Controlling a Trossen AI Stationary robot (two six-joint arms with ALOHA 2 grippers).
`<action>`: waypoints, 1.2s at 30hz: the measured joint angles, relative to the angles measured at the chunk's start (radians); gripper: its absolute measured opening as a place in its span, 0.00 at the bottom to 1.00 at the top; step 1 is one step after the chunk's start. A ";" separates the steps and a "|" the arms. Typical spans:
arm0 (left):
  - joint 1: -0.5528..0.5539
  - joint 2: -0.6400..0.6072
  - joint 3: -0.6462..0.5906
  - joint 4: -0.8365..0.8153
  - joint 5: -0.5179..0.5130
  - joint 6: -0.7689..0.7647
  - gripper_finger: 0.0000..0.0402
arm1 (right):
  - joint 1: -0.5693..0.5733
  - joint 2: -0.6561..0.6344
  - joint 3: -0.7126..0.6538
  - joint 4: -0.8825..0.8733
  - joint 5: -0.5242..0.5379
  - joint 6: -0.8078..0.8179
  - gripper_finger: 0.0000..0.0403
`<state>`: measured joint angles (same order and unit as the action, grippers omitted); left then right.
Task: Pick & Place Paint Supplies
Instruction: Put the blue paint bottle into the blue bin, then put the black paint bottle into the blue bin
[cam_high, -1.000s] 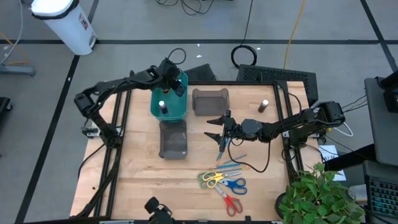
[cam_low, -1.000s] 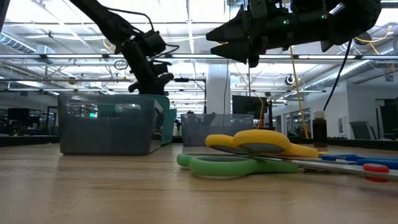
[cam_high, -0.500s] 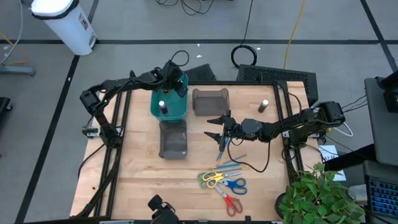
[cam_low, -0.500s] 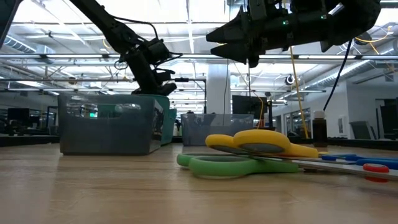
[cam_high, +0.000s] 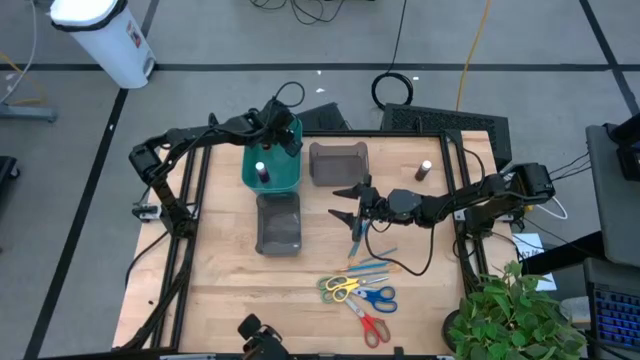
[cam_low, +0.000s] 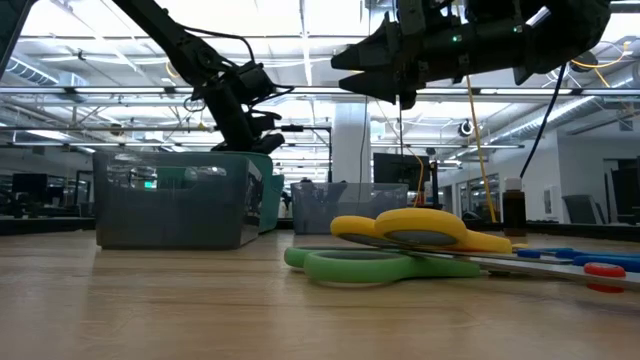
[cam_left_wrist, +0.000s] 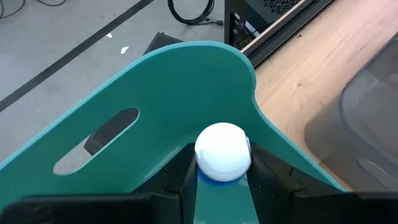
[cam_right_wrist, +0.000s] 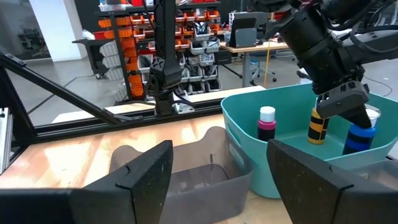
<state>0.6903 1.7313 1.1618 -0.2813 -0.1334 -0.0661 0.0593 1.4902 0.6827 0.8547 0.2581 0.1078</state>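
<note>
While the left gripper (cam_left_wrist: 222, 180) is clamped on a white-capped blue paint bottle (cam_left_wrist: 223, 153) over the teal plastic bin (cam_high: 271, 163), it should be lowered upright before release. The right gripper (cam_high: 347, 203), spread and empty, is kept mid-desk.

My left gripper (cam_high: 285, 135) at table's far side, fingers clamped. My right gripper (cam_high: 346, 203) raised mid-table, fingers spread wide, empty.
</note>
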 joint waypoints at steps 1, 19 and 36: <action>0.000 0.000 0.000 -0.004 0.001 -0.001 0.29 | 0.000 0.000 0.000 0.000 0.000 0.000 0.62; -0.012 -0.006 -0.090 0.093 0.000 -0.002 0.47 | -0.001 0.000 0.000 0.000 0.001 -0.016 0.62; -0.018 -0.142 -0.089 0.051 0.002 0.035 0.62 | -0.002 0.000 0.000 0.000 0.002 -0.036 0.62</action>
<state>0.6720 1.5897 1.0725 -0.2303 -0.1314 -0.0315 0.0578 1.4906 0.6827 0.8551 0.2600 0.0716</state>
